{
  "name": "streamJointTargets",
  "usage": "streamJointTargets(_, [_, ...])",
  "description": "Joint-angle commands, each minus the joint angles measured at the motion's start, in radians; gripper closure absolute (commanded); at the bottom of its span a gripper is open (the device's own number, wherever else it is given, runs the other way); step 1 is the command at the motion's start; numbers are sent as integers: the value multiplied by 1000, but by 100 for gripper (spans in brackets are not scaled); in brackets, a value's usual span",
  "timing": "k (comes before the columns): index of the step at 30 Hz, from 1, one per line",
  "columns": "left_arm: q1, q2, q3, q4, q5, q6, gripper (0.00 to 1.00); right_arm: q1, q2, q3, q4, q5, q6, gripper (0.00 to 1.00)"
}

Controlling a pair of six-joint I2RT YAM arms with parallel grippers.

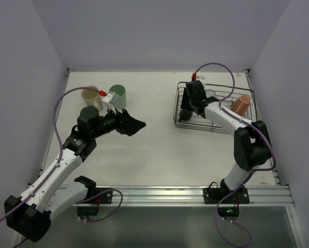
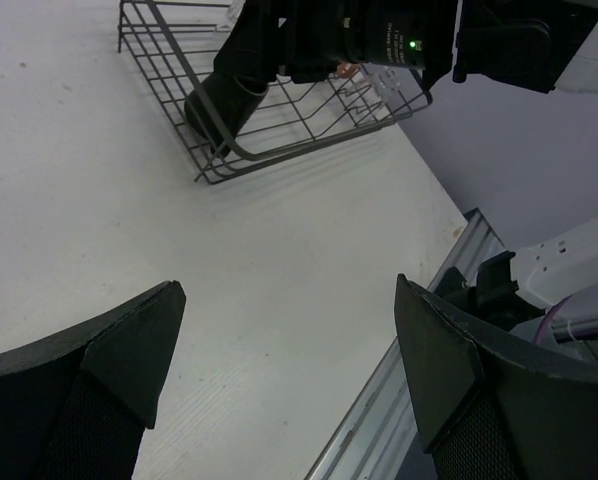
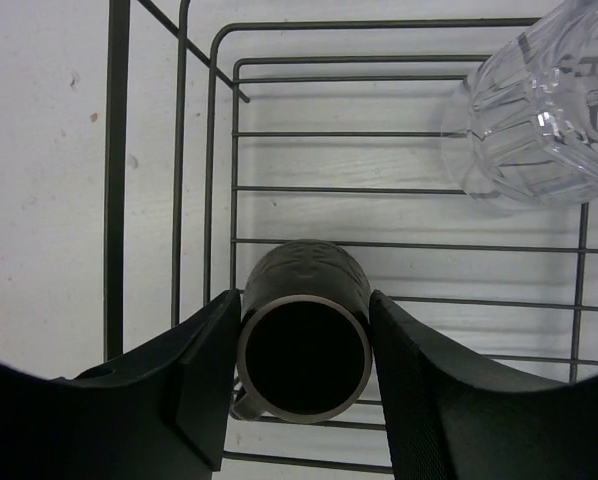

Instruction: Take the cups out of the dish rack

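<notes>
The dark wire dish rack (image 1: 215, 125) stands at the right back; it also shows in the left wrist view (image 2: 169, 95) and the right wrist view (image 3: 114, 180). My right gripper (image 1: 185, 117) (image 3: 304, 298) reaches into the rack's near left corner. Its jaws are closing on the upright dark brown cup (image 3: 304, 345) (image 2: 222, 100). A salmon-pink cup (image 1: 241, 104) sits in the rack's right side. A cream cup (image 1: 91, 96) and a mint green cup (image 1: 118, 96) stand on the table at the back left. My left gripper (image 1: 135, 125) (image 2: 289, 340) is open and empty above the table's middle.
A clear faceted glass (image 3: 539, 110) lies in the rack beyond the brown cup. The metal rail (image 1: 196, 194) runs along the table's near edge. White walls enclose the left, back and right sides.
</notes>
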Motion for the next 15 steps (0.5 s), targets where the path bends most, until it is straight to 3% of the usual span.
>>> streamJointTargets(1, [-18,33,-5,168,50,-99,8,0,-141,9,36,65,-14,77])
streamJointTargets(6, [-91,120,9,335,48,-191,12,-30,-316,-39,83,30,-14,80])
streamJointTargets(9, [-127,185,17,441,-7,-275,16,-93,-415,-105,123,-105,45,81])
streamJointTargets(11, [-145,232,12,524,-29,-337,17,-143,-476,-197,215,-287,128,81])
streamJointTargets(13, [-156,293,44,561,-42,-360,17,-173,-532,-253,257,-331,150,81])
streamJointTargets(15, [-176,323,76,576,-39,-357,18,-173,-501,-219,173,-312,86,74])
